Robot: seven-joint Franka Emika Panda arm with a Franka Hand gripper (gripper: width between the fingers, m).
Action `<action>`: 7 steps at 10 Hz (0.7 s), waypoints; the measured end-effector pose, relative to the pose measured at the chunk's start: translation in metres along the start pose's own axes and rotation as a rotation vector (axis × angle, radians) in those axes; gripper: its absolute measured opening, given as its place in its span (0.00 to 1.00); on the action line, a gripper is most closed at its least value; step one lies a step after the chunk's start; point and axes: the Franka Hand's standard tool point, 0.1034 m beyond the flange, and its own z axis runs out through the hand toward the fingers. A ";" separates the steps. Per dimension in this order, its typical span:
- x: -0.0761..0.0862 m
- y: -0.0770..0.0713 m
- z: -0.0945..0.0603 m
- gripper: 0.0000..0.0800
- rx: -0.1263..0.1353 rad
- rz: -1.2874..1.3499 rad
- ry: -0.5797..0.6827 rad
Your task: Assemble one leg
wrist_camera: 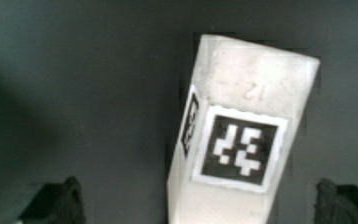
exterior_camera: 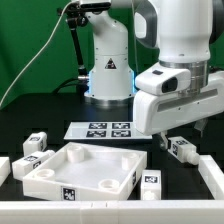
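Hovering pincer [wrist_camera: 202, 205], jaws spread, smooth white oblong leg [wrist_camera: 247, 100] below

arm [exterior_camera: 175, 30]: glossy white shells | base [exterior_camera: 108, 75]: white, triangle label, blue glow

Tagged white leg [wrist_camera: 247, 110] sits between the tool's [wrist_camera: 202, 205] spread fingertips

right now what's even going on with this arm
The Panda arm's end effector hangs open over one leg lying at the exterior view's right. In the wrist view its fingers stand apart on either side of that leg, not touching it. The white square panel has no leg fitted; other legs lie loose around it.
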 end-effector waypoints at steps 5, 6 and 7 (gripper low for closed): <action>-0.001 -0.003 0.010 0.65 0.005 -0.001 0.001; -0.001 -0.002 0.010 0.46 0.005 -0.001 0.001; -0.001 -0.002 0.010 0.46 0.005 -0.001 0.001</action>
